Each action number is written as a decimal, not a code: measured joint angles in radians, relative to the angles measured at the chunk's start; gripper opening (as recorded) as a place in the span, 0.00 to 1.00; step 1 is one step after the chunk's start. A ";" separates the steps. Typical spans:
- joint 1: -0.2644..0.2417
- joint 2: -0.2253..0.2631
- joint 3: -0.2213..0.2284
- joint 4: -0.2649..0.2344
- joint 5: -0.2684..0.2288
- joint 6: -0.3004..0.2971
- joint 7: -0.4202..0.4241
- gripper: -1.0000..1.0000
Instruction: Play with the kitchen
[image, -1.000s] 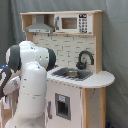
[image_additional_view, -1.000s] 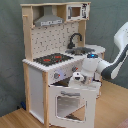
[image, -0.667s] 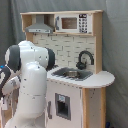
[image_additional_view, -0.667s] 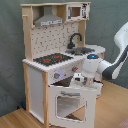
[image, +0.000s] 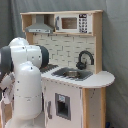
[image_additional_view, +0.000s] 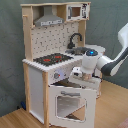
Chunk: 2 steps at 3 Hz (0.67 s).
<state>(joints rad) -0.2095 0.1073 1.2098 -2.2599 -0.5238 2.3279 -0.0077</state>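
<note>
Kitchen (image_additional_view: 47, 67): upright against grey backdrop, on wooden floor.
Oven door (image_additional_view: 70, 100): hinged at its left side, open, in the second exterior view.
Gripper (image_additional_view: 82, 79): directly above door's top edge; finger state cannot be determined.

Arm (image: 25, 80) fills the first exterior view's left, elbow bent. In the second exterior view, gripper (image_additional_view: 84, 79) points downward.

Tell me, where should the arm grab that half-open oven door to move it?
Probably the top edge of the oven door, approached from the front and above. The door stands upright, swung outward, hinged at its left side, so its upper rim is free. The gripper hovers just above it.
</note>
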 joint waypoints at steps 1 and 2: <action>0.000 -0.010 0.000 0.002 0.000 -0.012 0.002 1.00; 0.000 -0.076 0.002 0.011 0.000 -0.093 0.008 1.00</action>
<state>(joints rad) -0.2094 0.0311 1.2114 -2.2488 -0.5239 2.2352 -0.0001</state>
